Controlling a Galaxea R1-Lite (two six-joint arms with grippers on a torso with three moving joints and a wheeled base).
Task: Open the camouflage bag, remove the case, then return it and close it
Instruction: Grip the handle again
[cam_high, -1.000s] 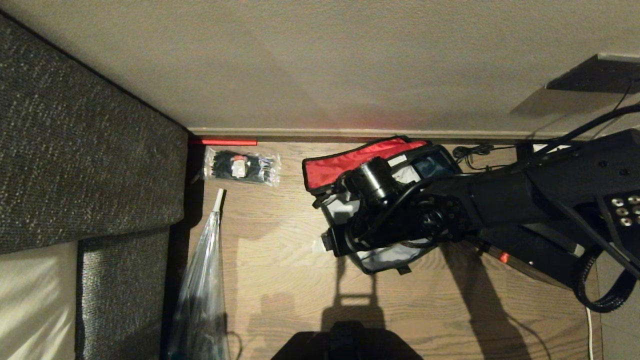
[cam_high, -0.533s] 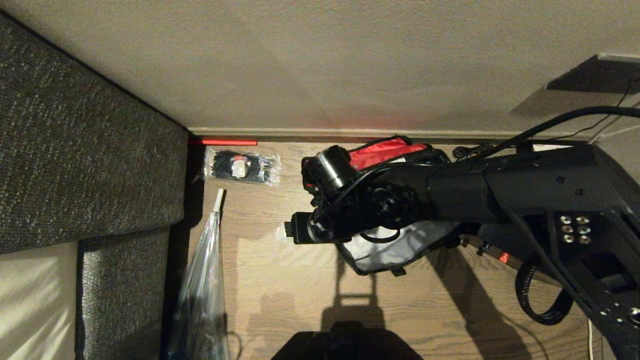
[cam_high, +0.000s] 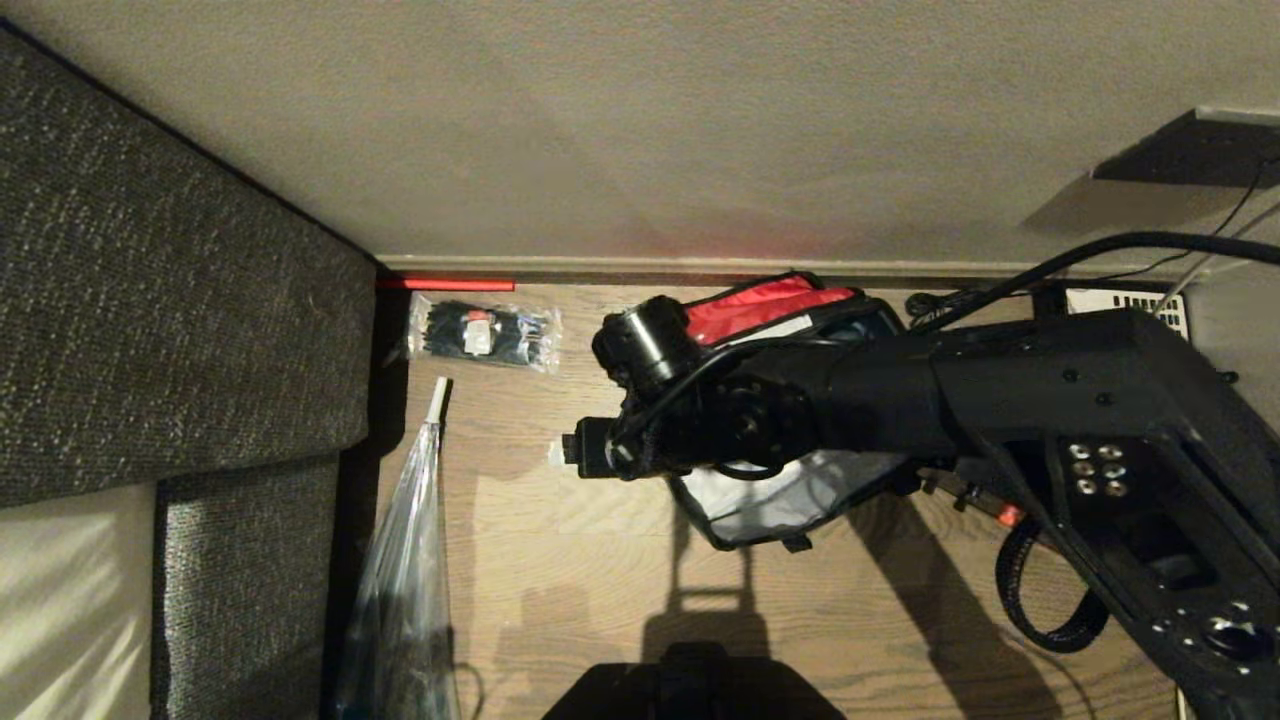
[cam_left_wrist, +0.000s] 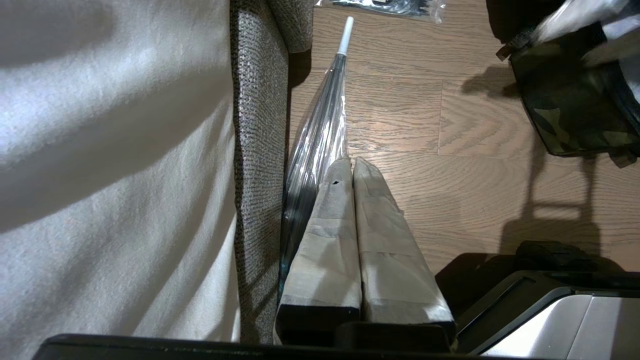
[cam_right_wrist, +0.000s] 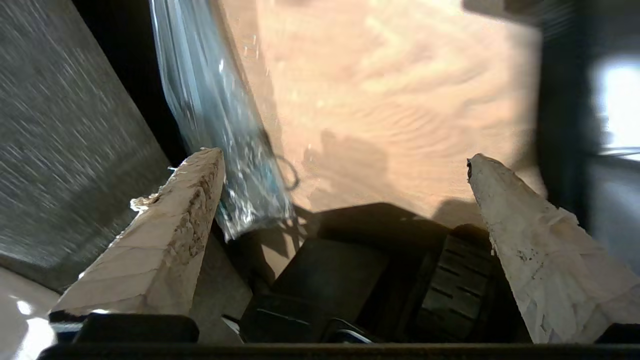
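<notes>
Two grippers to account for, and only one is doing anything. Our right gripper (cam_right_wrist: 345, 165) has its taped fingers (cam_right_wrist: 165, 235) spread wide with nothing between them, and in the head view the right arm stretches across the camouflage bag (cam_high: 770, 505) with the wrist hanging out past the bag's left edge, over bare wooden floor (cam_high: 560, 590). Our left gripper (cam_left_wrist: 352, 165) is parked beside the sofa (cam_left_wrist: 255, 150), fingers pressed together, tips near the clear folded umbrella (cam_left_wrist: 320, 130).

The bag sits on the floor close to the wall, lid flipped back so the red lining (cam_high: 760, 305) shows, pale interior visible under the arm. So it looks open already. The case (cam_high: 1005, 510) seems to be the dark flat thing with a small red catch lying just right of the bag, mostly hidden by the arm, so we can't say exactly how it lies.

Our guess is we're repositioning for either grabbing the case or dealing with the lid. To do that well, we'd bring the wrist back over the target before dropping, since right now the jaws point at floor and umbrella, not the bag. Keep the jaws wide on approach, take the case by a long edge away from the catch, and watch the arm doesn't drag the soft bag wall or knock the packet of black items (cam_high: 485, 335).
</notes>
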